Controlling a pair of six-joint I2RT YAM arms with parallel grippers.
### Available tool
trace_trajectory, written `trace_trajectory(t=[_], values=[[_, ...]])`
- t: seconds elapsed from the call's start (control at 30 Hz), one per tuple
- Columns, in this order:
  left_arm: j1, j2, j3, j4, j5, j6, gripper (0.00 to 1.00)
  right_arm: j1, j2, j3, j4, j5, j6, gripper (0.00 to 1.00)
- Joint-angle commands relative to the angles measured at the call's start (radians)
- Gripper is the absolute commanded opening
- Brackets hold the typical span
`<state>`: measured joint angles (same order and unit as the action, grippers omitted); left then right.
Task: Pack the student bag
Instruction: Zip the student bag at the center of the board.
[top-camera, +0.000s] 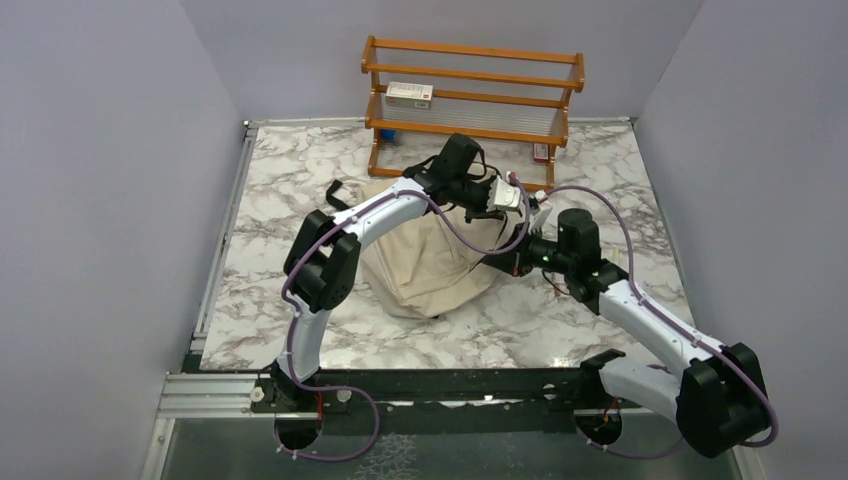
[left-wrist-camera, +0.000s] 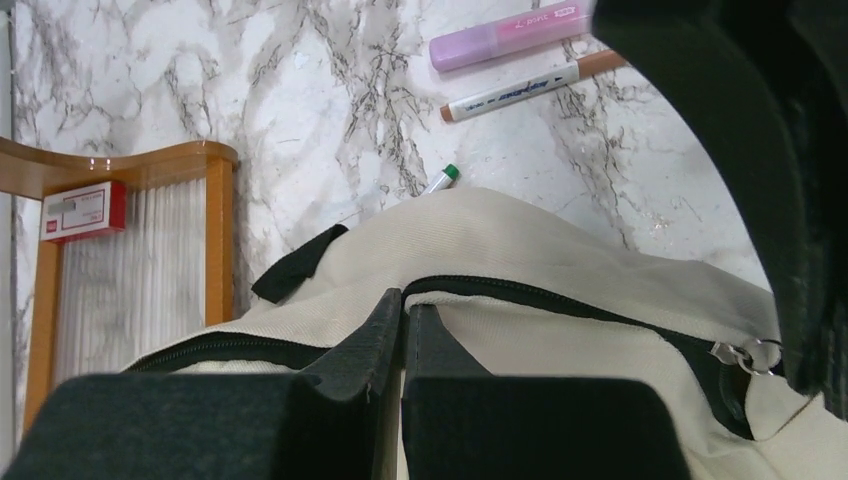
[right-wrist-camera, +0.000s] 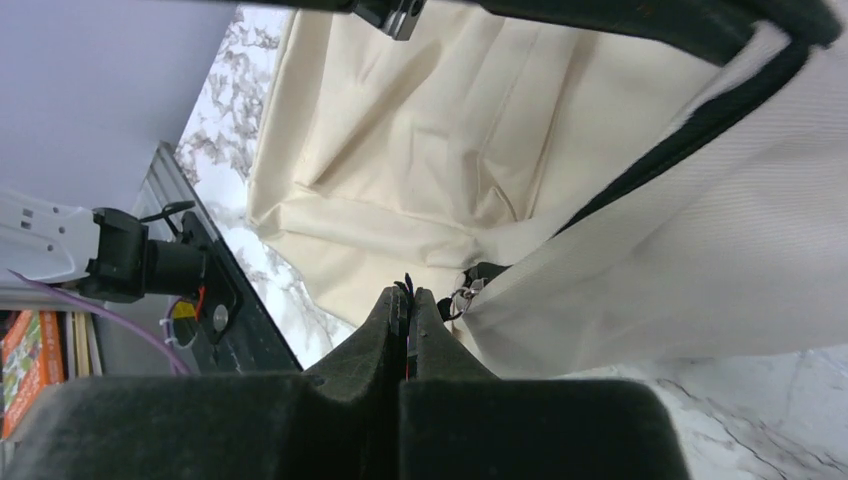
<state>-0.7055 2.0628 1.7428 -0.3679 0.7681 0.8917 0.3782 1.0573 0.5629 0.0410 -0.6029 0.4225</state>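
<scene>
Now: left gripper (left-wrist-camera: 403, 305) and right gripper (right-wrist-camera: 405, 305) both fully closed, fingertips against the student bag's (top-camera: 420, 265) black zipper (left-wrist-camera: 560, 300).

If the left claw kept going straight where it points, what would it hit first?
The student bag: the shut left gripper points at its black zipper, probably touching it, though depth is unclear.

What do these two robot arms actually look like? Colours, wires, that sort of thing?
The left arm and right arm both have smooth white shells linked by chunky black joints. A thin purple cable runs along the outside of each. The left claw and right claw each have two matt black, wedge-shaped fingers.
</scene>
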Motion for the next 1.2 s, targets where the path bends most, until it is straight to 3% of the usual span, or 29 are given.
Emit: trace_trajectory(t=[0.0, 0.53, 0.63, 0.73, 0.93, 1.07, 1.1, 1.17], values=[[0.070, 0.012, 0.063, 0.310, -0.125, -0.062, 0.00, 0.104, 0.029, -0.065, 0.006, -0.177, 0.124, 0.01], [0.077, 0.025, 0.074, 0.318, -0.126, -0.091, 0.00, 0.315, 0.152, -0.150, 0.231, -0.066, 0.252, 0.01], [0.077, 0.011, 0.055, 0.308, -0.103, -0.080, 0.00, 0.315, 0.099, -0.154, 0.186, 0.039, 0.256, 0.01], [0.078, -0.018, 0.020, 0.296, -0.065, -0.069, 0.02, 0.316, 0.003, -0.154, 0.112, 0.184, 0.280, 0.08], [0.078, -0.122, -0.108, 0.302, 0.010, -0.059, 0.32, 0.314, -0.185, -0.133, -0.052, 0.436, 0.299, 0.27], [0.077, -0.220, -0.235, 0.333, 0.025, -0.071, 0.52, 0.314, -0.248, -0.072, -0.192, 0.564, 0.269, 0.45], [0.078, -0.245, -0.266, 0.343, 0.022, -0.082, 0.65, 0.314, -0.256, -0.051, -0.226, 0.591, 0.260, 0.48], [0.078, -0.300, -0.329, 0.376, -0.010, -0.131, 0.73, 0.314, -0.266, -0.011, -0.287, 0.666, 0.239, 0.50]])
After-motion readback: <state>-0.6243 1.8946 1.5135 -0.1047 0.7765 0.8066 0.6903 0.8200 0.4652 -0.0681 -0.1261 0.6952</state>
